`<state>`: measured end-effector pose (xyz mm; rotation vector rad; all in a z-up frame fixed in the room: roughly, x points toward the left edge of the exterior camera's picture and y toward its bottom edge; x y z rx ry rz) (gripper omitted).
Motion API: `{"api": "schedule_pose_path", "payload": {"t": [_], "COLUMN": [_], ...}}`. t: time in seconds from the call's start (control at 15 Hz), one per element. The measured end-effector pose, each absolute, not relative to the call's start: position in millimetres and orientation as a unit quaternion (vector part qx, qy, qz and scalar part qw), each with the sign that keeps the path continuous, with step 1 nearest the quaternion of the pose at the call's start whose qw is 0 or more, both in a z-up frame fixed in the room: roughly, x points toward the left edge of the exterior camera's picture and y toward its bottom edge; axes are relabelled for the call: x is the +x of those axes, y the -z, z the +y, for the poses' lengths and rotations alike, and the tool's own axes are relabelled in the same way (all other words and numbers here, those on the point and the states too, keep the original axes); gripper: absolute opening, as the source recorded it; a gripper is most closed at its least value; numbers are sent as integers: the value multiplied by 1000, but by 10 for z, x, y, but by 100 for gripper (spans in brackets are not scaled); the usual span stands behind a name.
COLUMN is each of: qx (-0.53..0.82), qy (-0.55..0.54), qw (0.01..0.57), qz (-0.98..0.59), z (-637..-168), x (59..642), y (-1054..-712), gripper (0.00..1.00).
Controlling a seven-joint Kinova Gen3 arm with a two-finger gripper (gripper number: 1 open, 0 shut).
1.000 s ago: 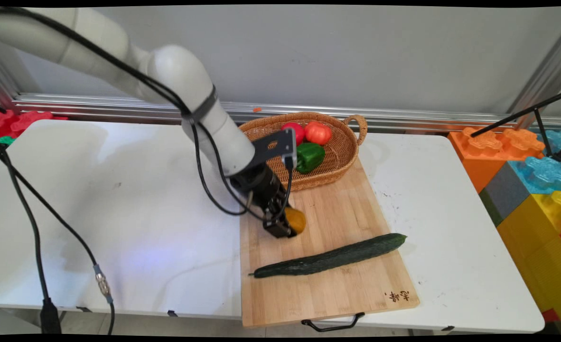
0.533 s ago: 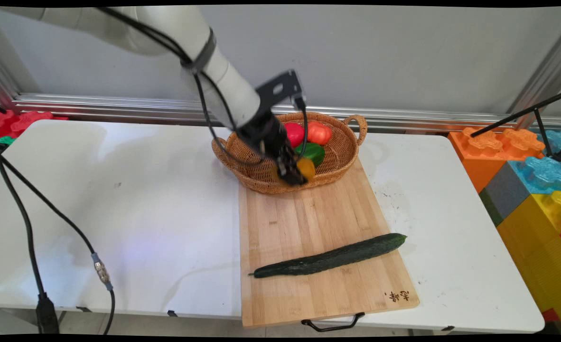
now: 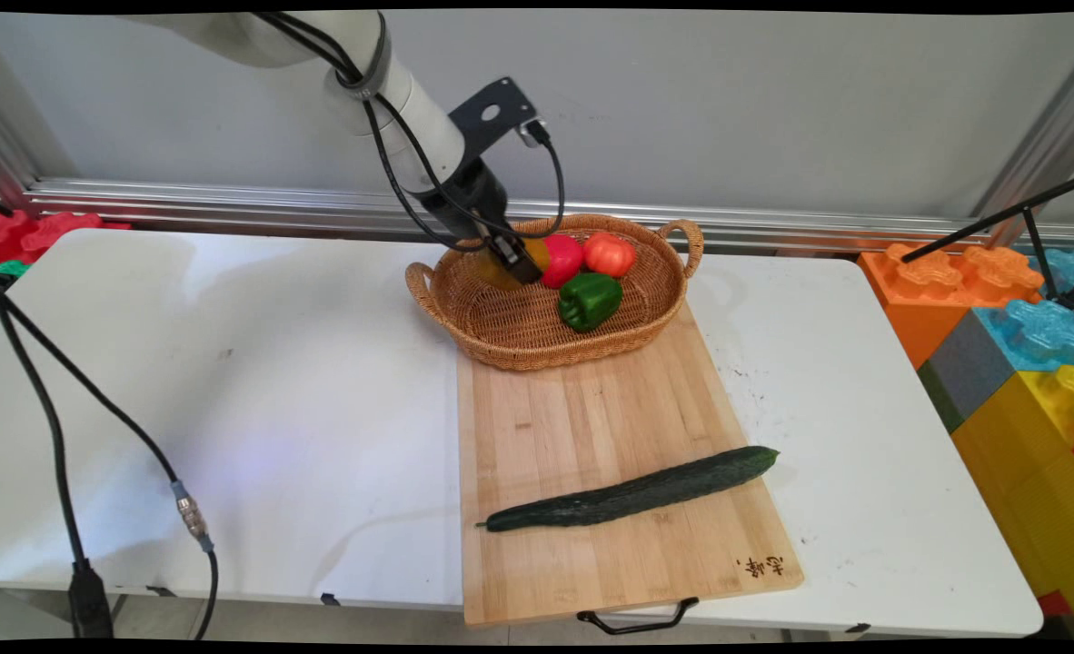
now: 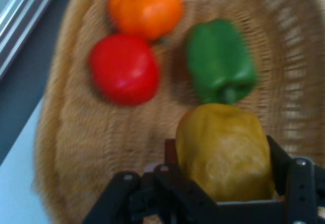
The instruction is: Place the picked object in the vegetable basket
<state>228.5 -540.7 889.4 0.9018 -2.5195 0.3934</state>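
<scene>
White table (image 3: 228, 381), grey wall | gripper (image 3: 521, 265) clamped on yellow pepper (image 4: 223, 153), held over wicker basket (image 3: 501, 331) | red pepper (image 4: 124, 69), orange pepper (image 4: 145, 6), green pepper (image 4: 219, 59) inside | cucumber (image 3: 632, 490) on cutting board (image 3: 582, 409) | step: carrying.

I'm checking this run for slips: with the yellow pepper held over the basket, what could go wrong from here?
The gripper grips only the lower part of the yellow pepper, so it might slip. Released here, it could land on the red pepper or green pepper and roll in the basket.
</scene>
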Motion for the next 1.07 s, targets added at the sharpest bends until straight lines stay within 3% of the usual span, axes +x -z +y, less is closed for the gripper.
{"api": "schedule_pose_path", "payload": {"t": [0.4, 0.8, 0.87, 1.07], "qx": [403, 441, 444, 445], "qy": [-127, -102, -99, -89], "qw": [188, 204, 209, 231], "qz": [-887, -868, -866, -861], "z": [-5722, -5949, -5980, -6028], "x": [2486, 2463, 2450, 2381], "y": [-8417, -8120, -8109, -8144], "gripper": [0, 0, 100, 100]}}
